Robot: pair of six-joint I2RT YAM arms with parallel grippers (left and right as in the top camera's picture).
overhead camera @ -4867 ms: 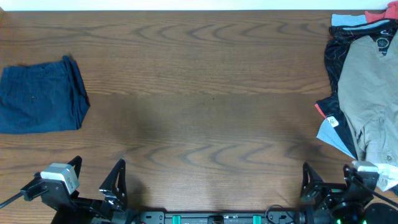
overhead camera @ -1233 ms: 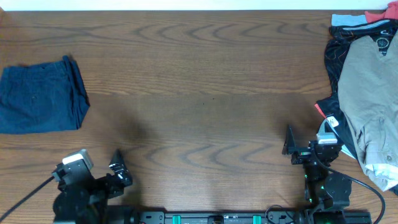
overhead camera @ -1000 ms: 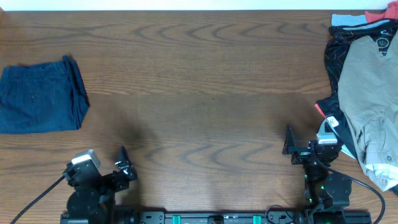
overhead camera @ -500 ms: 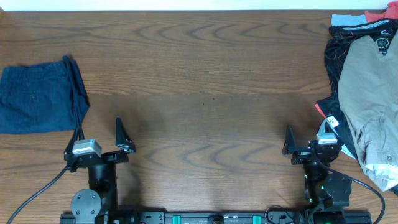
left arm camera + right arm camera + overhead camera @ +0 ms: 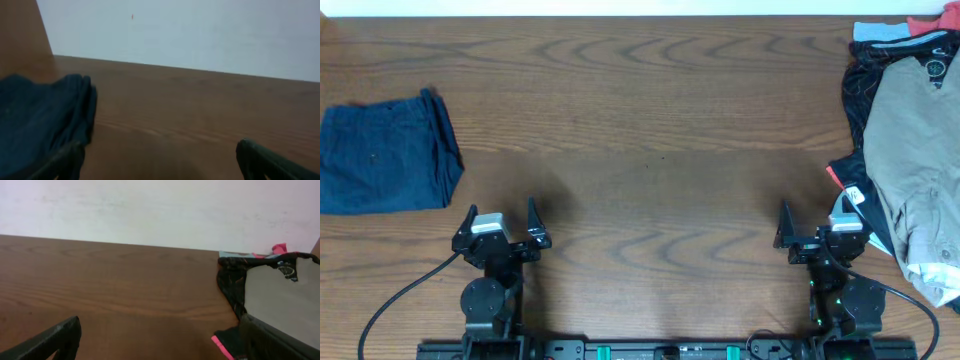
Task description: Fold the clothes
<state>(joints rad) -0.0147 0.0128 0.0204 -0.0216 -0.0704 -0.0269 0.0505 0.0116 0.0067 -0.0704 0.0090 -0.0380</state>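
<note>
The dark navy-blue shorts (image 5: 385,157) lie folded in a compact rectangle at the table's left edge; they also show at the left of the left wrist view (image 5: 40,120). My left gripper (image 5: 502,222) is open and empty near the front edge, to the right of and in front of the shorts, not touching them. In its wrist view the fingertips frame bare wood (image 5: 160,162). My right gripper (image 5: 816,226) is open and empty near the front right, its fingers apart over bare wood (image 5: 160,340).
A pile of other garments sits at the right edge: a beige-khaki garment (image 5: 915,150) on top of a black patterned one (image 5: 865,85), with pink and light-blue bits. The pile shows at the right of the right wrist view (image 5: 270,285). A pale wall lies behind the table.
My left arm has come down from the front left corner toward the table's middle left and now points forward. My right arm came down earlier and has since held still. The shorts have not moved.
</note>
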